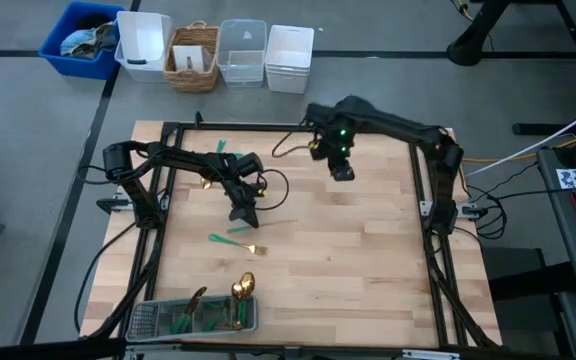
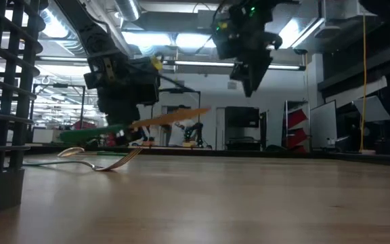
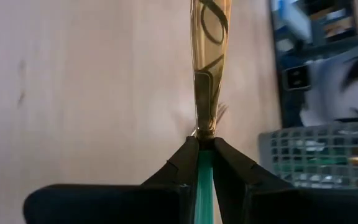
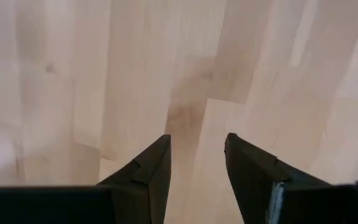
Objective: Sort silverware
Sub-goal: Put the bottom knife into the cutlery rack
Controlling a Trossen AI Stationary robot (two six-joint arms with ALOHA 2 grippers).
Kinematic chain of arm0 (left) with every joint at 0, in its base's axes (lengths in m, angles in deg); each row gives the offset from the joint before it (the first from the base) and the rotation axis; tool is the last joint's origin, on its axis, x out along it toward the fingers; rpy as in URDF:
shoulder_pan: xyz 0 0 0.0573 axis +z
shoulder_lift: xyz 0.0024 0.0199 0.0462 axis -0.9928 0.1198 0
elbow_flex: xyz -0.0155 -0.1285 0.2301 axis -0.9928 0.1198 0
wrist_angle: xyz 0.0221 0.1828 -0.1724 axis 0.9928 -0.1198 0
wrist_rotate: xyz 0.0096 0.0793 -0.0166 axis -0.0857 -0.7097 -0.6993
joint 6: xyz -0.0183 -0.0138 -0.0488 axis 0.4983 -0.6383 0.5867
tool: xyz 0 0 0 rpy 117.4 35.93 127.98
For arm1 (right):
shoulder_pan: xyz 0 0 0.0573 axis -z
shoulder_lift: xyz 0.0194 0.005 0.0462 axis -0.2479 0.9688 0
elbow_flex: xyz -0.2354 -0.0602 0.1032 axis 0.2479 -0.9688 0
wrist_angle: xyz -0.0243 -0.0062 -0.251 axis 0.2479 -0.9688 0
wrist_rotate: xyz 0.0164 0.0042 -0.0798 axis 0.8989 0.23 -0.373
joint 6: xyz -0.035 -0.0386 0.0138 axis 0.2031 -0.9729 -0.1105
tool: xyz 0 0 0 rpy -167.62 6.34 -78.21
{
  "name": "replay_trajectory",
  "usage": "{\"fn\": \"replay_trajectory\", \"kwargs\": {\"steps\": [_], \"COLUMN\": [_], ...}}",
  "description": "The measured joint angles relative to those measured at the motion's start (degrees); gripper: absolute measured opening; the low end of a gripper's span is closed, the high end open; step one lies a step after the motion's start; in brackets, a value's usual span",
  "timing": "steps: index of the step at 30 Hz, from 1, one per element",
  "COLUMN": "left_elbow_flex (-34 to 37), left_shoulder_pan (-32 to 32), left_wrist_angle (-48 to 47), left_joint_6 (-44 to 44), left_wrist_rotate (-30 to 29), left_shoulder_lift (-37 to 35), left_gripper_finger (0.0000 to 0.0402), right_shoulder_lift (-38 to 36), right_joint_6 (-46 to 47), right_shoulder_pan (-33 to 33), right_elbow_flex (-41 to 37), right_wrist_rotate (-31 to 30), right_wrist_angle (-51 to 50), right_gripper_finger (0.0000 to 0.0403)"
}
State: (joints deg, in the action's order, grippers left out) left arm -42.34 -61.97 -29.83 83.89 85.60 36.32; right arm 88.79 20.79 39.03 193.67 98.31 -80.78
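I am pinching a gold-bladed, teal-handled knife in my left gripper, carrying it toward the grey mesh tray at six o'clock.

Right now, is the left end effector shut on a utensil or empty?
Shut on one. The left end effector pinches a teal handle, the utensil with its gold blade jutting forward above the table.

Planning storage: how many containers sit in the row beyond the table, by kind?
Blue bin: 1
White bins: 2
Wicker basket: 1
Clear bin: 1
Total: 5
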Motion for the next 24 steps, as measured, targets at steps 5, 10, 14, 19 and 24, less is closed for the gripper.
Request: {"fn": "replay_trajectory", "kwargs": {"steps": [5, 10, 14, 19, 24], "left_elbow_flex": [0.0, 0.0, -0.1, -0.1, -0.1], "left_shoulder_pan": [0.0, 0.0, 0.0, 0.0, 0.0], "left_wrist_angle": [6.8, 15.2, 23.7, 30.5, 31.2], "left_joint_6": [3.2, 8.8, 14.7, 20.7, 21.2], "left_wrist_rotate": [5.0, 9.1, 12.7, 18.0, 19.7], "left_shoulder_lift": [0.0, 0.0, -0.1, -0.8, -5.4], "left_gripper_finger": [0.0029, 0.0029, 0.0029, 0.0029, 0.0029], "right_shoulder_lift": [-3.5, -4.4, -4.4, -4.5, -4.6], "right_joint_6": [0.6, 0.3, -0.2, -2.6, -2.8], "right_shoulder_pan": [2.8, 4.0, 3.9, 4.3, 5.2], "right_elbow_flex": [0.0, 0.0, 0.0, 0.0, 0.0], "right_wrist_rotate": [5.7, 11.0, 11.0, 11.0, 11.0], "right_wrist_angle": [0.3, 0.3, 0.0, -1.1, -1.2], "right_gripper_finger": [0.0150, 0.0150, 0.0150, 0.0150, 0.0150]}}
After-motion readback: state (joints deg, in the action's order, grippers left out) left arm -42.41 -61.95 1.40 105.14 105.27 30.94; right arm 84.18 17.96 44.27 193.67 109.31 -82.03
